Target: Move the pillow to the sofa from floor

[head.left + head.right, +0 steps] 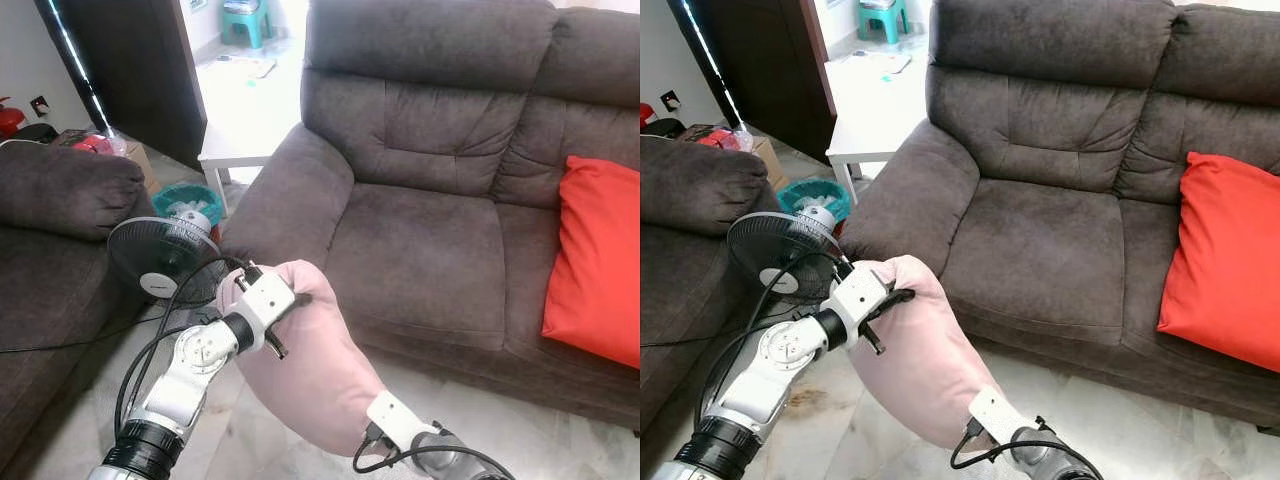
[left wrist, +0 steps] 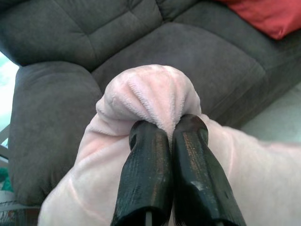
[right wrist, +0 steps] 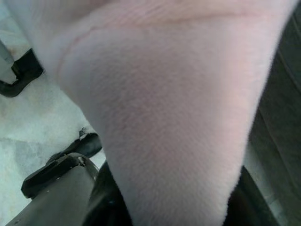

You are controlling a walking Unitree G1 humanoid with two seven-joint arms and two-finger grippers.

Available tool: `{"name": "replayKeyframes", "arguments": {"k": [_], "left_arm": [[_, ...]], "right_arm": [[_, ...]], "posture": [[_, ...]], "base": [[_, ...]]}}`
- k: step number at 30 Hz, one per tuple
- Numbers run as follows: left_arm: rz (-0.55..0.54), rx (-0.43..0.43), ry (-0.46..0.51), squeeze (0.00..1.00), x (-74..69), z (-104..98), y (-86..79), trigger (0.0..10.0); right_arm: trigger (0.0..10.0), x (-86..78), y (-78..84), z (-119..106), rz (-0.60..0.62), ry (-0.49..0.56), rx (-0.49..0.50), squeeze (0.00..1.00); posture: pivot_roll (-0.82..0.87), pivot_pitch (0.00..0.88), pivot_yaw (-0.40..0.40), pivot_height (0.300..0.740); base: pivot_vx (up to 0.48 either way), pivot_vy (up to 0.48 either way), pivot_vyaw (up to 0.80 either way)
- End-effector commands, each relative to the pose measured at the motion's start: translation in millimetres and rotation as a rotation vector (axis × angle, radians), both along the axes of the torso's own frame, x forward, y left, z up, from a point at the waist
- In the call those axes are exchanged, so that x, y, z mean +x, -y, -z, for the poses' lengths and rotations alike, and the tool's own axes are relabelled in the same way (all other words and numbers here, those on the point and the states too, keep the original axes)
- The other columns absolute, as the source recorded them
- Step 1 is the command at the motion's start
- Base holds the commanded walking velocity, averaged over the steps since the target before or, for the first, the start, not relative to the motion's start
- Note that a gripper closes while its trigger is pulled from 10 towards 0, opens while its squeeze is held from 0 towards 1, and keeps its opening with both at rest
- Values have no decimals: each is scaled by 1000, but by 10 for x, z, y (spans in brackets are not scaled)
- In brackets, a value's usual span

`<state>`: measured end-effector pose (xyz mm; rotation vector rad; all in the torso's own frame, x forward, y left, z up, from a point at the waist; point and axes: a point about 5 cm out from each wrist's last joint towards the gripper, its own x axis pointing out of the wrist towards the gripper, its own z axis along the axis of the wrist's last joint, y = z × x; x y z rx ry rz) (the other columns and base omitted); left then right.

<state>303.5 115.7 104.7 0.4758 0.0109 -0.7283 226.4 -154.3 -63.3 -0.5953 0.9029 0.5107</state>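
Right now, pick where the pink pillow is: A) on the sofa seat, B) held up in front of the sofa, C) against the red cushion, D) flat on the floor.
B: both end effectors, left and right, hold the pink pillow up before the sofa.

We see a pale tiled floor (image 1: 560, 440) and a second dark couch (image 1: 50, 230) on our left. A black fan (image 1: 160, 258) stands beside it, near a teal basket (image 1: 185, 198), a white table (image 1: 235, 150) and a dark door (image 1: 140, 60).
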Motion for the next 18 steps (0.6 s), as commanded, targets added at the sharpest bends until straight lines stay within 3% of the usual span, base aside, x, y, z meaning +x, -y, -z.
{"name": "replayKeyframes", "arguments": {"k": [1,4,7,9,10,11,15,18], "left_arm": [[12,2,22,0,-29,32,26,10000],[-52,-43,13,0,-26,69,0,10000],[-179,-85,7,0,12,133,-68,10000],[-198,-93,7,0,18,138,-79,10000],[-225,-105,12,0,26,138,-92,10000],[-252,-121,16,0,37,135,-102,10000],[-363,-191,39,0,85,83,-143,10000],[-411,-253,57,0,129,18,-120,10000]], "right_arm": [[0,75,-26,-62,15,61,59,0],[0,124,47,-134,59,130,146,0],[0,212,141,-303,151,280,293,0],[0,228,175,-354,162,314,315,0],[4118,251,206,-423,177,359,341,0],[10000,273,228,-488,196,395,368,0],[10000,377,242,-734,292,543,471,0],[10000,505,149,-1023,363,674,552,0]], "posture": [[109,41,-13,740],[110,42,-16,740],[104,42,-21,740],[104,42,-21,740],[101,43,-23,740],[98,43,-24,740],[90,45,-27,740],[88,46,-31,740]], "base": [[0,0,0],[0,0,0],[0,0,0],[0,0,0],[0,0,0],[0,0,0],[0,0,0],[0,0,0]]}}
